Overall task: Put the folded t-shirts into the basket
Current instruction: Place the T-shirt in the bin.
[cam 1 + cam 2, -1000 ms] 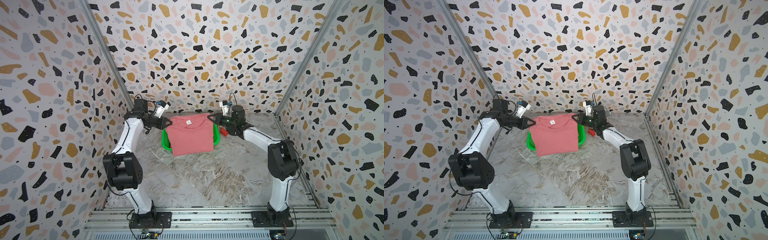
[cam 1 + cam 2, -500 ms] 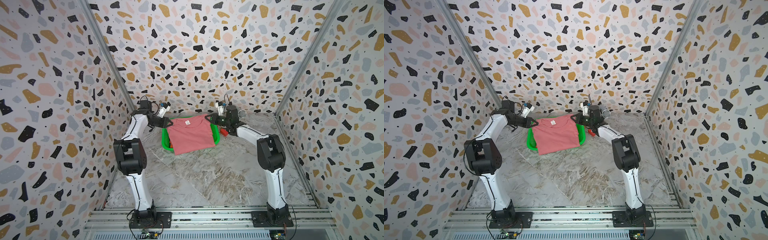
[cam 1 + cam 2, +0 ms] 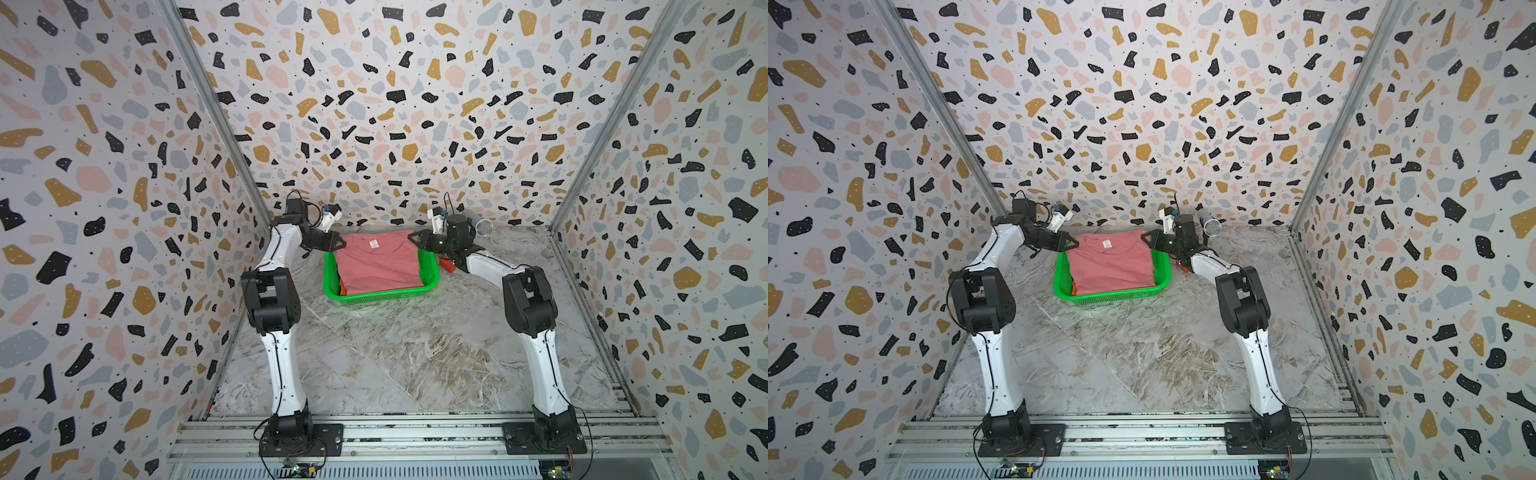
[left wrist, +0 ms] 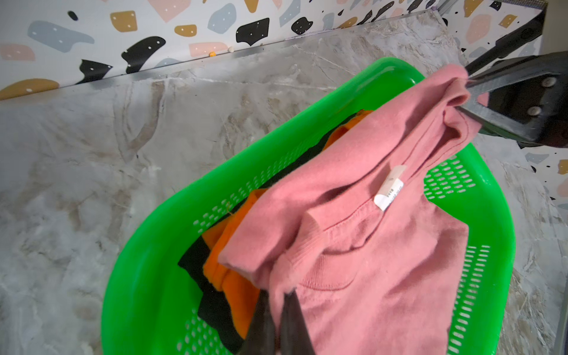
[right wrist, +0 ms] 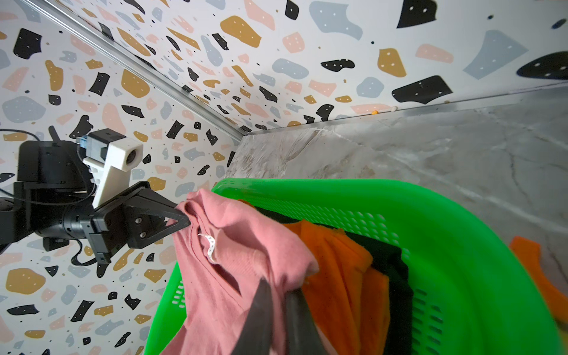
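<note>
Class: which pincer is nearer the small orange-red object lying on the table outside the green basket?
Right. The right pincer sits at the basket corner nearest the orange-red object; the left pincer is across the basket, at the pink t-shirt's opposite corner.

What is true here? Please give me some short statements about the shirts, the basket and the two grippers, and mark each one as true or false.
1. The pink t-shirt is above the orange t-shirt and the black t-shirt. True.
2. The basket is blue. False: it is bright green.
3. The left gripper and the right gripper each pinch a far corner of the pink t-shirt. True.
4. The black t-shirt is the top one of the pile. False: it lies under the orange t-shirt, inside the basket.
</note>
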You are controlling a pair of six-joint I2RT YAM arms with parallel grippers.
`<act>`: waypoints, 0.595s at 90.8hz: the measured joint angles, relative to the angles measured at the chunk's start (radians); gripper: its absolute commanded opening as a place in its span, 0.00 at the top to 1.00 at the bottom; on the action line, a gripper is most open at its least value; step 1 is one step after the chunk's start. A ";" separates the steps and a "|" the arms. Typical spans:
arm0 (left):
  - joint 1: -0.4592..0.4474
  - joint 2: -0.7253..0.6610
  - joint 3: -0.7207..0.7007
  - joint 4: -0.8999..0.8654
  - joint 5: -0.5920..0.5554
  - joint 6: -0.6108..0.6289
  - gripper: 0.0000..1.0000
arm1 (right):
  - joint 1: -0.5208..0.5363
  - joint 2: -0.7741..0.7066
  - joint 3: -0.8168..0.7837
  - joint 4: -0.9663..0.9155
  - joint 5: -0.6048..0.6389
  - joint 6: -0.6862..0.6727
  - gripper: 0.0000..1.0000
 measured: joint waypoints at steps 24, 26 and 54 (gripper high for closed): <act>-0.001 0.058 0.061 -0.010 -0.032 -0.022 0.24 | -0.002 -0.031 -0.039 0.050 0.096 -0.043 0.00; -0.001 0.057 0.061 -0.005 -0.036 -0.030 0.23 | -0.002 -0.041 -0.051 0.048 0.106 -0.049 0.00; 0.001 -0.154 -0.030 0.112 -0.179 -0.119 0.00 | -0.005 -0.299 -0.172 -0.108 0.247 -0.229 0.00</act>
